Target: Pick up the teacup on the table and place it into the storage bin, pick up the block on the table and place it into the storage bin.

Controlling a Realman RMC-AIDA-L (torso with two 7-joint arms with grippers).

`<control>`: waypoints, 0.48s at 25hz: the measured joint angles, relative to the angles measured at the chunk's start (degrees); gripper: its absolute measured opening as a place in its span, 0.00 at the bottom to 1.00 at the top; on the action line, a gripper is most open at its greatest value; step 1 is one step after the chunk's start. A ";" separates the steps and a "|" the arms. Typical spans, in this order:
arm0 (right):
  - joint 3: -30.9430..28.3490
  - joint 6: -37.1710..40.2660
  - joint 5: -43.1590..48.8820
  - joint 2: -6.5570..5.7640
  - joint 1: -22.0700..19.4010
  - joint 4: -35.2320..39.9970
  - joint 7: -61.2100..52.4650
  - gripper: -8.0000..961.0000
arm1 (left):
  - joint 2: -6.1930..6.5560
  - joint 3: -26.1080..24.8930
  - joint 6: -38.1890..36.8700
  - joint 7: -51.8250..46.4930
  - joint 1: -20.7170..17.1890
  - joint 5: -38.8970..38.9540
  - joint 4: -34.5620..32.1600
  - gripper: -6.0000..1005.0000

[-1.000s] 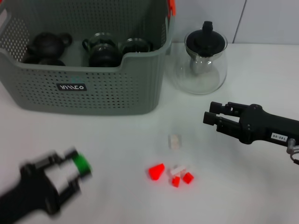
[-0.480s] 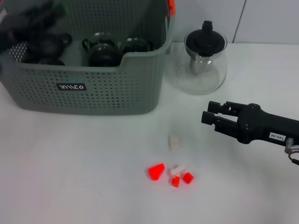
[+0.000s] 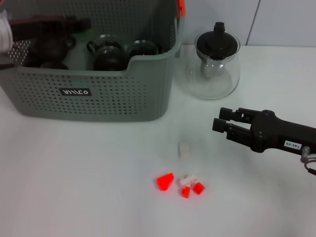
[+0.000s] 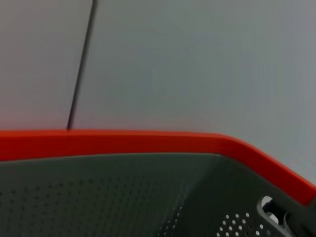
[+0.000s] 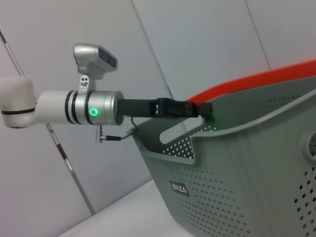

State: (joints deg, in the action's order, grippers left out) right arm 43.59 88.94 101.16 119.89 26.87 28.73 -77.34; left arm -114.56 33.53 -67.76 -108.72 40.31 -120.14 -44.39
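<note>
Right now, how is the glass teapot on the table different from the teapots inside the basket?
The glass teapot is clear with a black lid; the teapots in the basket look dark all over. It stands on the table beside the basket; they sit inside it. It looks larger than they do. All stand upright.

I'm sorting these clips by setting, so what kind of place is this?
Probably a lab or test bench rather than a home: a bare white table against plain panelled walls, with staged items, a storage bin of dark teapots, a glass teapot and small red blocks.
</note>
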 joint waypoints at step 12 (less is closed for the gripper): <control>0.00 0.00 0.00 0.06 -0.07 0.00 0.00 0.58 | -1.24 -7.36 -23.95 11.29 -9.32 22.89 -0.34 0.67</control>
State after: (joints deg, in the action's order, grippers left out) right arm 43.59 88.94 101.16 119.95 26.80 28.74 -77.34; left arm -115.80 26.17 -91.70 -97.43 30.98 -97.24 -44.73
